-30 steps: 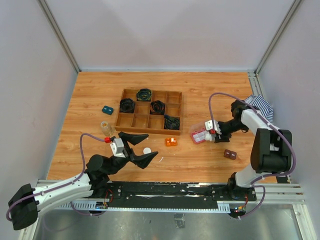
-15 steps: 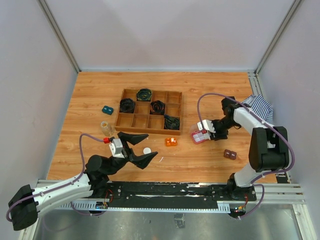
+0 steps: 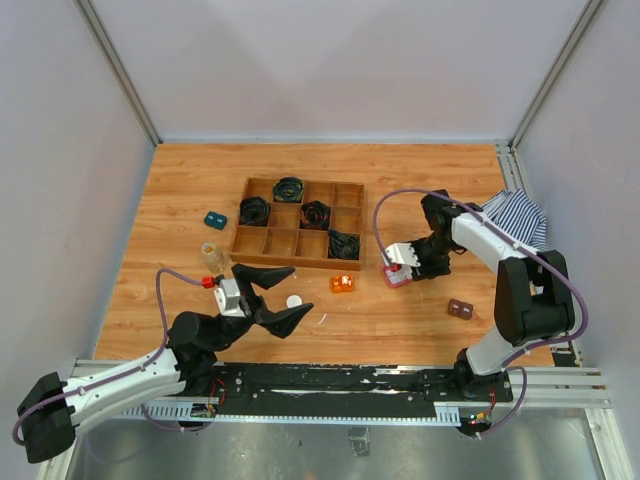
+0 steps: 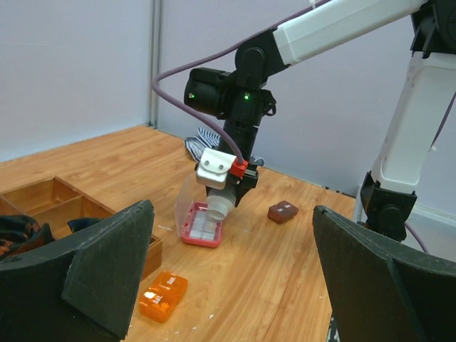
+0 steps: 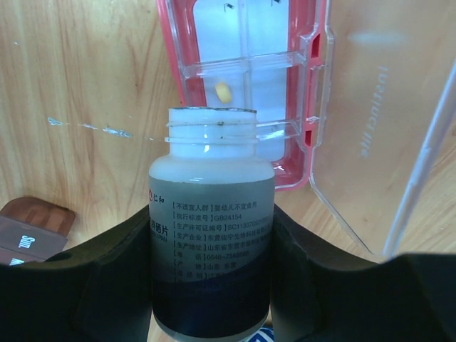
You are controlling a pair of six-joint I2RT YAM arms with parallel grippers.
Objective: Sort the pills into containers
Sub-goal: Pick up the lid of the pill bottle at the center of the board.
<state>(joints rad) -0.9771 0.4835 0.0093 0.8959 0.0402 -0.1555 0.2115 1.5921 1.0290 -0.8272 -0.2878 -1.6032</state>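
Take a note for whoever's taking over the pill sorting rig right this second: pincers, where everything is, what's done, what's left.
Left pincer: wide open, holding nothing, high over the table near what looks like the white cap.
Right pincer: shut on the uncapped dark bottle, mouth tipped over the pink box, whose lid is open.
Clear vial: upright on the table, left of the wooden tray.
Done: bottle opened, one yellow pill in a box compartment.
Left: the remaining pills and the vial. Bottle contents not visible.

Wht/blk arms [image 3: 120, 375], purple cables [image 3: 162, 300]
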